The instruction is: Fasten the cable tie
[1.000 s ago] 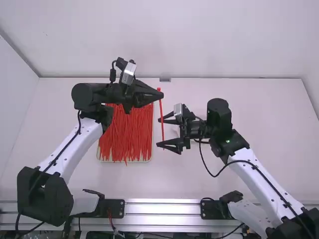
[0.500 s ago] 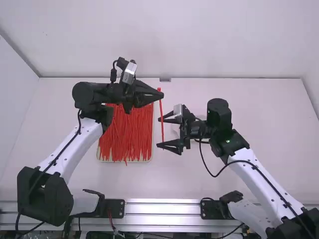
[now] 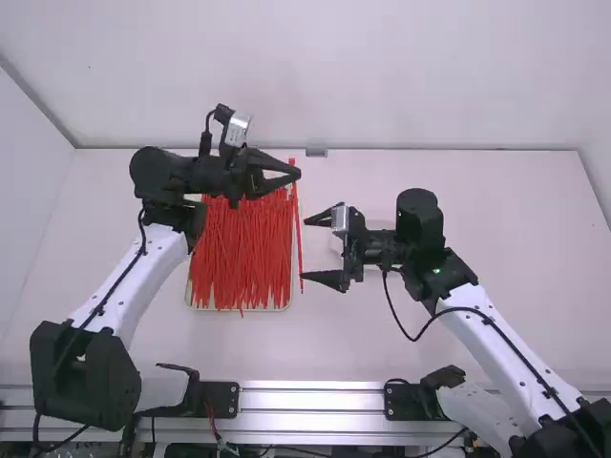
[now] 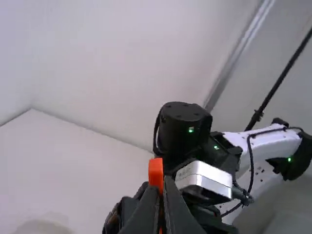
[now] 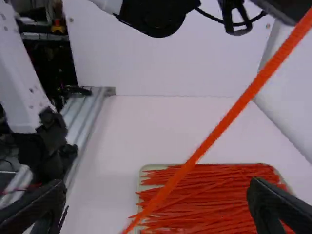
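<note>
My left gripper (image 3: 289,176) is shut on the head end of a single red cable tie (image 3: 297,229), which hangs straight down beside the pile. In the left wrist view the tie's head (image 4: 155,171) sticks up between the closed fingers. My right gripper (image 3: 316,250) stands open just right of the hanging strap, one finger above and one below its lower part, with the strap not between them. The right wrist view shows the strap (image 5: 229,117) running diagonally in front of the open fingers.
A flat tray (image 3: 196,303) with a thick pile of red cable ties (image 3: 243,250) lies left of centre under the left arm. The right arm's wrist and camera (image 4: 195,161) face the left gripper. A metal rail (image 3: 305,393) runs along the table's near edge.
My left gripper has swung a little left, carrying the tie closer to the pile. The right gripper stayed about where it was and opened wider.
</note>
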`<state>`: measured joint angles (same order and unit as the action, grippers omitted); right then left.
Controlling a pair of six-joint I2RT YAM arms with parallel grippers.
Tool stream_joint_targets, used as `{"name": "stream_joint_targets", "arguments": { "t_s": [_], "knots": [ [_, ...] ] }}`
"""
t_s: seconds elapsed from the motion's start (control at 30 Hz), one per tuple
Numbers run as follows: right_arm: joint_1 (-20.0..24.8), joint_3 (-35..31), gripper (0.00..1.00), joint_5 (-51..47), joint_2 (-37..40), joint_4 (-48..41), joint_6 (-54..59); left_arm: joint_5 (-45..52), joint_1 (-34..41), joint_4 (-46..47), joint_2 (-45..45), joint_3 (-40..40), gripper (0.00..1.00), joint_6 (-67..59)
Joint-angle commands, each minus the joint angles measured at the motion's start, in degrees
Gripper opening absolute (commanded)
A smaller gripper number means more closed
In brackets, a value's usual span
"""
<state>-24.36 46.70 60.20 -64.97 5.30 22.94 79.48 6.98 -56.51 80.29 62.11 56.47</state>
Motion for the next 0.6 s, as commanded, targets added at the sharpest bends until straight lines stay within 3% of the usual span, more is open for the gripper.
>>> {"name": "stream_joint_targets", "arguments": {
  "t_s": [0.0, 0.27, 0.43, 0.57],
  "knots": [
    [0.09, -0.55, 0.99, -7.74, -0.28, -0.11, 2.86, -0.98, -1.16, 1.29, -0.07, 1.79, 0.01, 1.16],
    [0.00, -0.57, 0.99, -20.70, -0.28, -0.13, 2.54, -3.52, -1.90, 7.39, -0.07, 1.81, 0.02, 1.16],
    [0.96, -0.57, 0.99, -23.67, -0.28, 2.05, 3.08, -4.17, -2.60, 10.93, -0.02, 1.81, 0.02, 0.85],
    [3.19, -0.57, 0.99, -23.85, -0.17, 3.32, 11.06, -5.22, -4.39, 14.40, -0.02, 1.81, 0.02, 0.90]
  ]
}}
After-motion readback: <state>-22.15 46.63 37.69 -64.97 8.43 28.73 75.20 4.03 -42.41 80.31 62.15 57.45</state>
